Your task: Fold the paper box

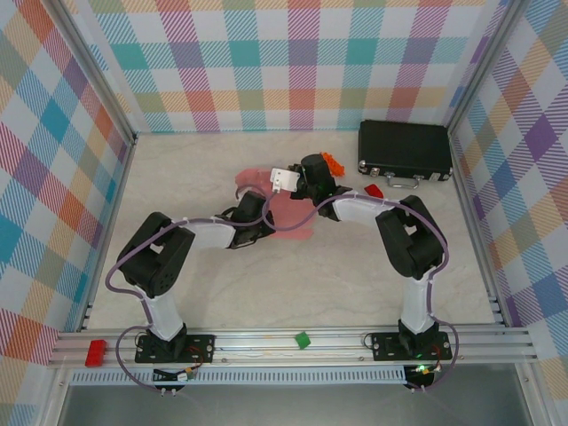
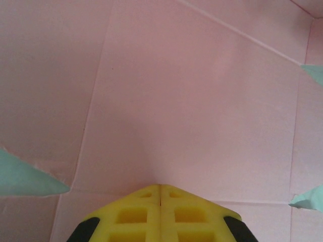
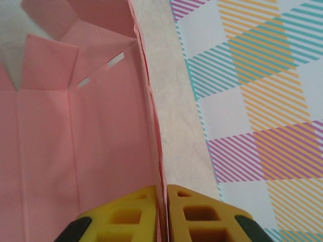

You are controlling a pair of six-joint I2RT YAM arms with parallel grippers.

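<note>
The pink paper box (image 1: 289,218) lies partly folded in the middle of the table, under both wrists. My left gripper (image 1: 263,222) is shut, its yellow fingertips (image 2: 160,187) meeting tip-down against the flat creased pink panel (image 2: 192,101) with no card between them. My right gripper (image 1: 309,188) is part open around an upright side wall of the box (image 3: 147,126), the thin pink edge standing between its yellow fingers (image 3: 136,201). The box's inner floor and a folded end flap (image 3: 48,65) show left of that wall.
A black hard case (image 1: 404,151) lies at the back right. A small red bit (image 1: 374,191) and an orange bit (image 1: 333,161) sit near the right wrist. A green block (image 1: 303,339) and a red block (image 1: 95,352) rest on the front rail. Checked walls enclose the table.
</note>
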